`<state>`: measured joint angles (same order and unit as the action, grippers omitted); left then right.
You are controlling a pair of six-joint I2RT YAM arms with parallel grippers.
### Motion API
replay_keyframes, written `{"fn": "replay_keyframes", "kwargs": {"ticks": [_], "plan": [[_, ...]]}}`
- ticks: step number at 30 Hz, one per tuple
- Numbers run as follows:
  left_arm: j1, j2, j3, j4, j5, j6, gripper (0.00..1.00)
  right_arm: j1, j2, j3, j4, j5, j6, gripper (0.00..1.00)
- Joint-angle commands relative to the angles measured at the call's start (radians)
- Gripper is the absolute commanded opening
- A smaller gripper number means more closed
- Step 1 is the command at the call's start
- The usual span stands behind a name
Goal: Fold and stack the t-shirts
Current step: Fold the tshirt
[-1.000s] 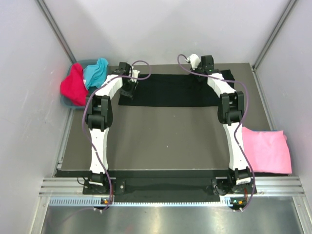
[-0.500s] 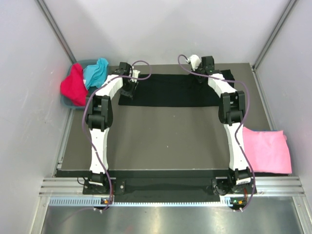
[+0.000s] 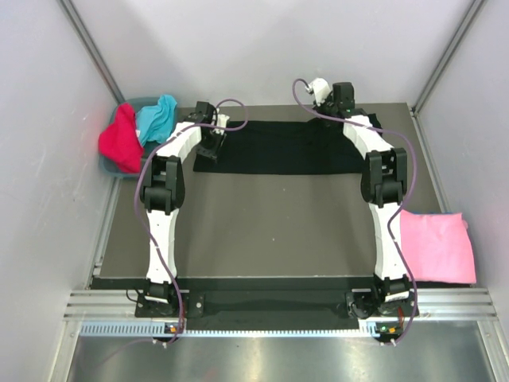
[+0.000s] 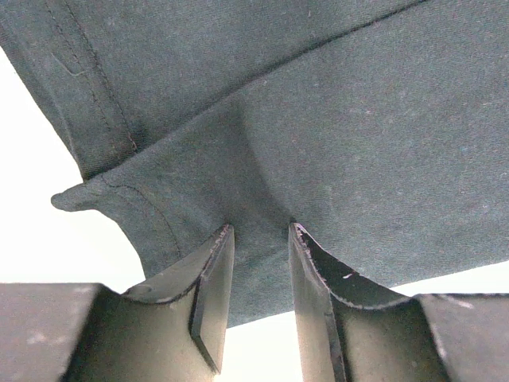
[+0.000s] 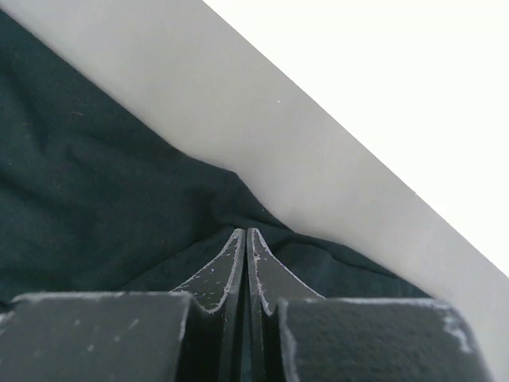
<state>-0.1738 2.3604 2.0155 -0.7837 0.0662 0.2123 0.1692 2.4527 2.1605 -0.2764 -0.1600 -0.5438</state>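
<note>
The black t-shirt lies spread flat across the far part of the table. My left gripper is at its left end. In the left wrist view its jaws stand apart, with their tips pressed on the dark cloth near a hemmed edge. My right gripper is at the shirt's far right edge. In the right wrist view it is shut on a raised fold of the black cloth. The pink t-shirt lies folded at the right. The red and turquoise t-shirts are heaped at the far left.
The red and turquoise shirts sit in a grey bin at the far left corner. Pale walls close in the back and both sides. The arm bases stand on a metal rail at the near edge.
My right gripper has risen a little over the shirt's far edge. The left arm has hardly moved.
</note>
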Motion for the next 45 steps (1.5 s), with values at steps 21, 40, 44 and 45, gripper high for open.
{"fn": "replay_keyframes", "kwargs": {"ticks": [21, 40, 44, 45], "plan": [[-0.041, 0.003, -0.028, -0.038, 0.009, -0.001, 0.42, 0.01, 0.101, 0.121, -0.027, 0.028, 0.033, 0.26], [-0.058, 0.023, -0.014, -0.038, 0.003, -0.001, 0.42, 0.01, 0.132, 0.15, -0.049, 0.017, 0.03, 0.04], [-0.061, 0.022, -0.015, -0.037, 0.001, -0.001, 0.42, 0.009, 0.132, 0.148, -0.046, 0.019, 0.033, 0.0], [-0.061, 0.02, -0.015, -0.037, 0.003, 0.001, 0.42, 0.009, 0.131, 0.148, -0.043, 0.019, 0.038, 0.0]]}}
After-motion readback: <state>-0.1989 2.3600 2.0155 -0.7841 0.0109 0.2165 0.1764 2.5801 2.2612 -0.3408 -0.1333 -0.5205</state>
